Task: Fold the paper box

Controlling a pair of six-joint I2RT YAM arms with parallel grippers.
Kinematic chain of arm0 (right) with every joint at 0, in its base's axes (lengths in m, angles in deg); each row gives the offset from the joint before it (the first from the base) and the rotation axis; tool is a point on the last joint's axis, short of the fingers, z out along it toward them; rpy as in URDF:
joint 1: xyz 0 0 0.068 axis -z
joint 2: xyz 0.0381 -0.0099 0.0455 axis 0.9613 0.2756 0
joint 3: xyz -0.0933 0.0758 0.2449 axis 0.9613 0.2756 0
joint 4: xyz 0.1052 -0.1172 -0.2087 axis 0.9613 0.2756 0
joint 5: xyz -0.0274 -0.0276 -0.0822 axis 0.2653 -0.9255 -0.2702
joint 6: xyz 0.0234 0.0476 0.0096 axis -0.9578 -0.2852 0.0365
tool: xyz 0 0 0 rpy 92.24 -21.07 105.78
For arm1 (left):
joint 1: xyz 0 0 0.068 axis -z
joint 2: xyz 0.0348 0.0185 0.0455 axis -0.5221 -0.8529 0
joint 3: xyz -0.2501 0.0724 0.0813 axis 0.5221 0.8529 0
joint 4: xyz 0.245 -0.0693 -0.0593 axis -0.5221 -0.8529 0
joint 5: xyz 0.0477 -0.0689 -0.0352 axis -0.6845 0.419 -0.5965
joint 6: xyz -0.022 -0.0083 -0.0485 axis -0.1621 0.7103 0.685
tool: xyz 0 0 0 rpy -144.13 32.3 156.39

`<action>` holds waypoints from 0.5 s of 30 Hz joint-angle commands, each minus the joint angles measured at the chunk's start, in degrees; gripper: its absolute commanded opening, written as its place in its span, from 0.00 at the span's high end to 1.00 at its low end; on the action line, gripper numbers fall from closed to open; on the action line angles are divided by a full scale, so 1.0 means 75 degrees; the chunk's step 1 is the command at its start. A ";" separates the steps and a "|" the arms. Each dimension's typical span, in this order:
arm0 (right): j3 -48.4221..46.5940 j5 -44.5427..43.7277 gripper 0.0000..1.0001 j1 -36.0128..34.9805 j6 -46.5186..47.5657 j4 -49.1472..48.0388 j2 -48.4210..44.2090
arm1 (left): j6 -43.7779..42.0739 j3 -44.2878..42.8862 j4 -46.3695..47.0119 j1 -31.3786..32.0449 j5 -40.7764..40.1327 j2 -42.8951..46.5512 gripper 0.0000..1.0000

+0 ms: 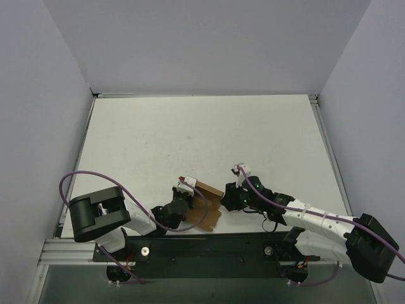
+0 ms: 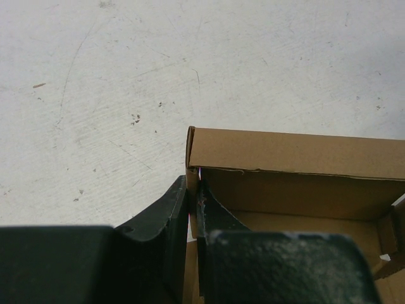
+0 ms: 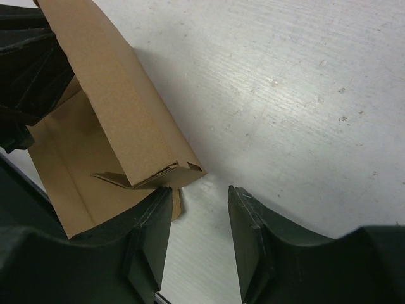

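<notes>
Two arms: both reach inward from the near edge of the table (image 1: 202, 126) and meet at the box (image 1: 212, 215) from opposite sides.
Left arm: folded low, with its shoulder block at the near-left corner and its forearm running right toward the box. A purple cable (image 1: 82, 177) loops over it.
Left gripper (image 2: 195, 190): the fingers are drawn almost together and pinch an upright side wall of the box at its corner. One finger is outside the wall and the other inside.
Right arm: stretched leftward from its base at the near-right corner. It lies low over the table with its wrist turned toward the box.
Right gripper (image 3: 199, 193): the jaws stand apart with bare table between them, and it holds nothing. One fingertip (image 3: 161, 202) sits just beside the box's end corner; I cannot tell whether they touch.
Box: brown cardboard, partly folded. It sits at the near middle of the table, between the two grippers and just beyond the black bar (image 1: 209, 247) that carries the arm bases.
Box shape: one long wall is raised and doubled over at the top, the floor panel lies flat, and a small end tab pokes out at the right gripper's end.
Table surface: white, scuffed with fine scratches and dark specks.
Surround: pale grey panels (image 1: 38, 95) on the left, far and right sides.
</notes>
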State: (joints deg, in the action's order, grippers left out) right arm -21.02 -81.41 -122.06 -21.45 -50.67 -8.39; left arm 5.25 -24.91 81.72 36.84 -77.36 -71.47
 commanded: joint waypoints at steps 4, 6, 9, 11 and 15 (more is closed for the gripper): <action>-0.0062 0.0866 0.60 -0.0073 0.0217 -0.0832 -0.0106 | -0.0098 0.0084 0.0741 -0.0061 0.0701 0.0225 1.00; -0.0039 0.0949 0.61 -0.0085 0.0229 -0.0890 -0.0082 | -0.0098 0.0119 0.0776 -0.0097 0.0795 0.0249 1.00; -0.0039 0.1090 0.60 -0.0097 0.0217 -0.0961 -0.0036 | -0.0098 0.0178 0.0916 -0.0178 0.1029 0.0272 1.00; -0.0062 0.1137 0.59 -0.0109 0.0264 -0.0973 0.0023 | -0.0144 0.0225 0.1022 -0.0214 0.1262 0.0272 1.00; -0.0062 0.0821 0.60 -0.0109 0.0357 -0.0868 0.0047 | -0.0203 0.0319 0.1279 -0.0237 0.1416 0.0249 1.00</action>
State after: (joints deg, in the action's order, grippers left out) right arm -21.00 -74.88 -122.45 -19.99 -53.51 -8.30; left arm 4.36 -22.96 85.35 35.14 -71.05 -70.97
